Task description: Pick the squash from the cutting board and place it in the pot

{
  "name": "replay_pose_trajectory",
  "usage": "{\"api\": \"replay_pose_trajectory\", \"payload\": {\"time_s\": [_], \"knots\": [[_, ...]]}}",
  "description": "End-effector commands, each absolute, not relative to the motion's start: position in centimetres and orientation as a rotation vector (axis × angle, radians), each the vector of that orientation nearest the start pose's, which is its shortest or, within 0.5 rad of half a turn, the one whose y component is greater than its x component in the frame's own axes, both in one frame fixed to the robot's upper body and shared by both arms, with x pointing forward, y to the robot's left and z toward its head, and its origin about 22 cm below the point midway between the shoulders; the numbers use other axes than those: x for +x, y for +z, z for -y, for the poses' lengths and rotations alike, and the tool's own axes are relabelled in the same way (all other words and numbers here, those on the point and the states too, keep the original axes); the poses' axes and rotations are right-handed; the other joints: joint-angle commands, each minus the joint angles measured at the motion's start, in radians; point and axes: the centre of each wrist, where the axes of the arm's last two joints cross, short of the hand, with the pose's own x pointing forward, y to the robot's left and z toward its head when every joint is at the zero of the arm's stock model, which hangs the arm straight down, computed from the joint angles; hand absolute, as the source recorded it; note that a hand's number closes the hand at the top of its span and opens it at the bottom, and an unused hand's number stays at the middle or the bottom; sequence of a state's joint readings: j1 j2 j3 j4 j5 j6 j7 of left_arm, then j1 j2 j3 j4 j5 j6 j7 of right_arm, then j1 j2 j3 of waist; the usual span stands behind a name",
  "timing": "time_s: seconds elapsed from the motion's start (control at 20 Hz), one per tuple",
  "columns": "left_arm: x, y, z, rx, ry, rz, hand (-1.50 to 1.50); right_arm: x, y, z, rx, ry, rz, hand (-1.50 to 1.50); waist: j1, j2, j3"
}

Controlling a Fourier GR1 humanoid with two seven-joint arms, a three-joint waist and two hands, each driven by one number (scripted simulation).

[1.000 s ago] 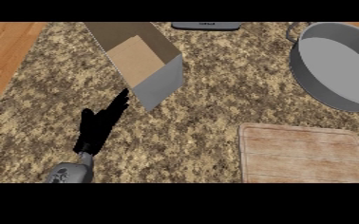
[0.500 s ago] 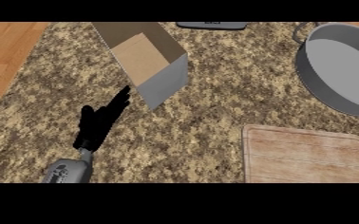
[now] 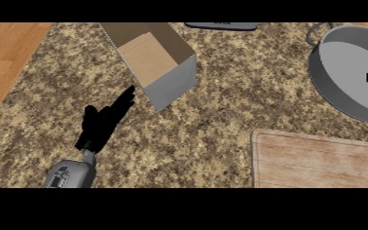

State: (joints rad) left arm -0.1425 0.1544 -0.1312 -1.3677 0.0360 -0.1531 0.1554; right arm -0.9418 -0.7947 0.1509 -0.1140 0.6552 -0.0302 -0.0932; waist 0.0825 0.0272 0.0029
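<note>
— Since the squash shows nowhere in the head view, where would you even start?

— With finding it. What shows of the cutting board at the lower right is bare wood; the rest runs off the edge, so the squash may lie on the hidden part, but I cannot tell.

— And the hands?

— The left hand shows, at the lower left over the speckled counter, fingers straight and holding nothing, its tips near the open cardboard box. The right hand is almost out of sight, with only a black tip showing at the right edge, over the pot.

— So how should the pick go?

— My guess: use the hand nearer the board, come down over the squash with fingers open, and close only once they are round it. The grey pot sits just beyond the board at the right edge, so the carry is short; lift clear of its rim before lowering.
</note>
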Motion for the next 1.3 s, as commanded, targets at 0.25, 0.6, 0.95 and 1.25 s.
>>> {"api": "replay_pose_trajectory", "payload": {"time_s": [0.25, 0.6, 0.95, 1.25], "knots": [[27.8, -1.2, -22.0, -0.105, -0.338, 1.301, 0.00, 39.3, 9.8, 43.9, -0.949, 0.779, 0.776, -1.50, -0.011, 0.004, 0.003], [27.6, -1.5, -22.3, -0.086, -0.310, 1.304, 0.00, 41.1, 13.9, 42.9, -0.858, 0.293, 1.328, -1.50, -0.032, 0.001, 0.005], [27.2, -1.3, -22.6, -0.078, -0.304, 1.302, 0.00, 38.5, 14.9, 47.4, -0.903, -0.162, 1.468, -1.50, -0.036, -0.001, 0.004], [26.3, -1.5, -22.8, -0.066, -0.308, 1.303, 0.00, 35.1, 15.9, 51.8, -0.923, -0.320, 1.567, -1.50, -0.036, -0.006, 0.003]]}}
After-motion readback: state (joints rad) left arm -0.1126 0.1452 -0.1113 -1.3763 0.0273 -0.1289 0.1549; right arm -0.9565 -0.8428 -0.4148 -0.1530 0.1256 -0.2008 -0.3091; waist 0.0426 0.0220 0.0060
